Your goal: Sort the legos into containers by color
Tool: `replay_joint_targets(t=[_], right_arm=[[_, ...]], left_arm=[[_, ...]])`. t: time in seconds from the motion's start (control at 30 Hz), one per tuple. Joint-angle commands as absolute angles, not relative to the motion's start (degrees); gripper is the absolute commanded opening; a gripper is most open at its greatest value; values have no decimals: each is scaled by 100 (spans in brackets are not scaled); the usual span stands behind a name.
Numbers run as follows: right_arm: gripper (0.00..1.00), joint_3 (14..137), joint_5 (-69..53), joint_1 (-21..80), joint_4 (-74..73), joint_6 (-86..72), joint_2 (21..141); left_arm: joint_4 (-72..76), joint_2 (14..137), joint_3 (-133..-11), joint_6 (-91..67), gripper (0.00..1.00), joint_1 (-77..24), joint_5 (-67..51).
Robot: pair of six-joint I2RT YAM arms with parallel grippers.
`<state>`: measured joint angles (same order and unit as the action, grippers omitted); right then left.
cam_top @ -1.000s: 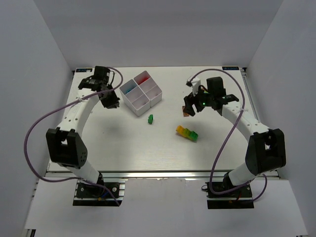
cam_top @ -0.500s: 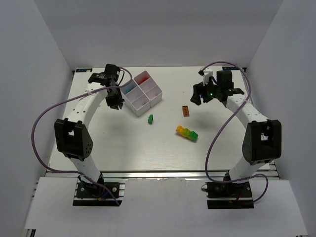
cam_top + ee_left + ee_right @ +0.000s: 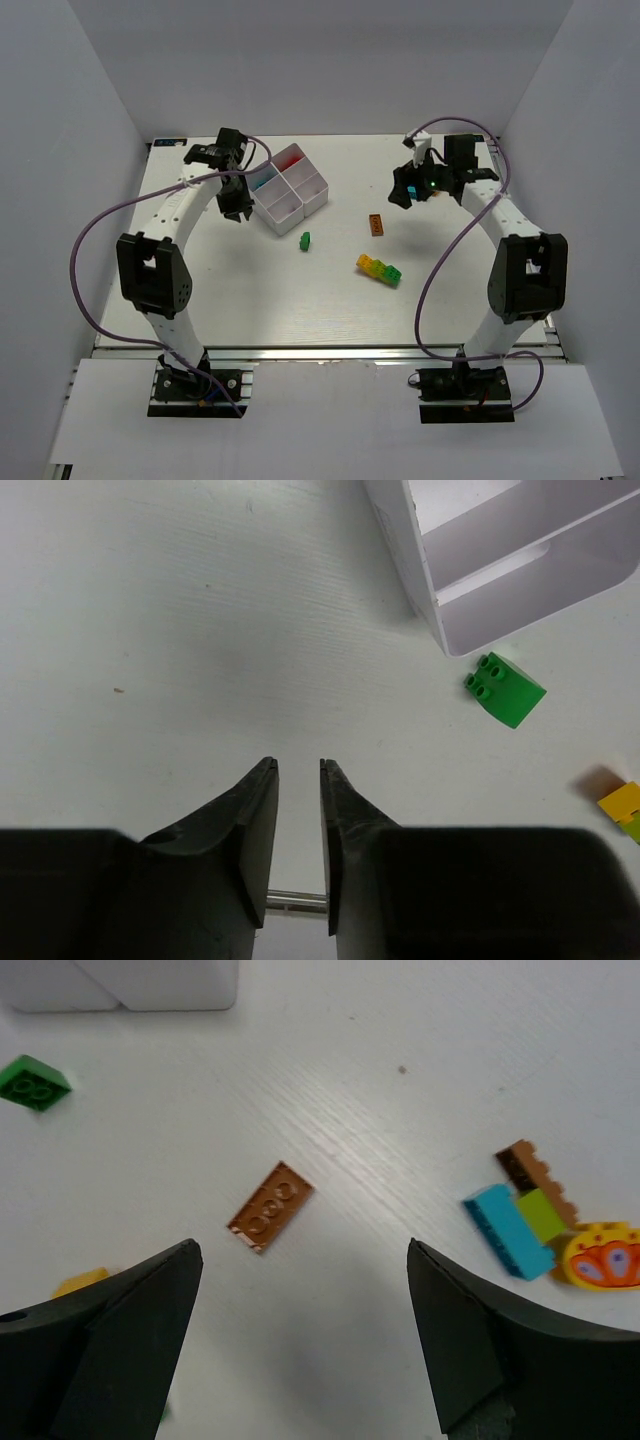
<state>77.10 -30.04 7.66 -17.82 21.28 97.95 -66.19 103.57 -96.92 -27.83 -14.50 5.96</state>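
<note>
We see the tray (image 3: 305,212) at the far left-centre of the table (image 3: 250,290), turned cornerwise. Its far compartment holds red bricks (image 3: 289,159) and its left one blue bricks (image 3: 262,182). The other four show only white floor.

Our left gripper (image 3: 237,208) hangs just beside the tray's left corner, its fingers all but closed, with a thin gap and nothing between them. Our right gripper (image 3: 404,192) hovers at the far right, jaws spread wide, gripping nothing.

A green brick (image 3: 305,240) lies near the tray's near corner. An orange plate (image 3: 375,224) lies to its right, and a yellow-green stack (image 3: 379,269) sits nearer us. The right wrist view shows a brown, cyan and lime clump (image 3: 528,1222) on the table near the plate.
</note>
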Motion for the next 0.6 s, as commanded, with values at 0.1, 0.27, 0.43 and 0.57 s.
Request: replay_joint_targets(t=[0.1, 0.27, 0.43, 0.57], right_arm=[[89, 9314, -2505, 484, -2653, 3225, 10783], [89, 10404, -2250, 360, -3207, 3478, 11662], [89, 11645, -2075, 360, -4165, 4095, 12524], [88, 11725, -1635, 360, -4289, 4604, 12744]], left_arm=[[-6382, 9635, -9765, -2900, 43, -1477, 510], [-5338, 8738, -8722, -3269, 67, -1477, -244], [-4598, 8008, -7920, -3638, 72, -1477, -703], [-4377, 7507, -7498, -3823, 72, -1485, -747]])
